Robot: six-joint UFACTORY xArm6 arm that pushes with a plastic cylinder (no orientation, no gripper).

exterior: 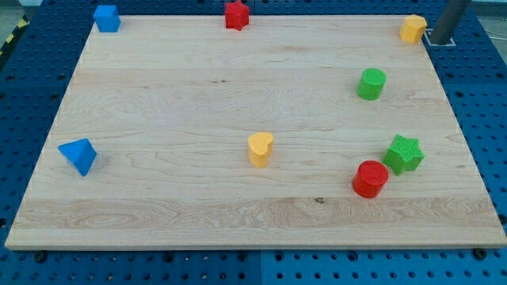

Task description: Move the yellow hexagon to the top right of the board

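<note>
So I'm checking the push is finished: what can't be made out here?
- My tip: its very end sits just right of the yellow hexagon; contact unclear.
- Rod: cut off by the view's top edge.

- The pale wooden board [198, 95] is light tan, streaked with fine brown grain lines and one small dark knot near the view's bottom.
- The perforated table [24, 103] under it is deep blue, dotted with rows of dark holes.
- The yellow hexagon block [413, 28] is orange-yellow.
- The yellow heart-shaped block [260, 148] shares that warm yellow.
- The red star-like block [236, 15] and the red cylinder block [370, 178] are bright red.
- The green cylinder block [371, 83] and the green star block [404, 153] are vivid green.
- The blue block at the view's top left [106, 17] and the blue triangular block [78, 155] are bright blue.
- The rod [448, 20] is dark grey.
</note>
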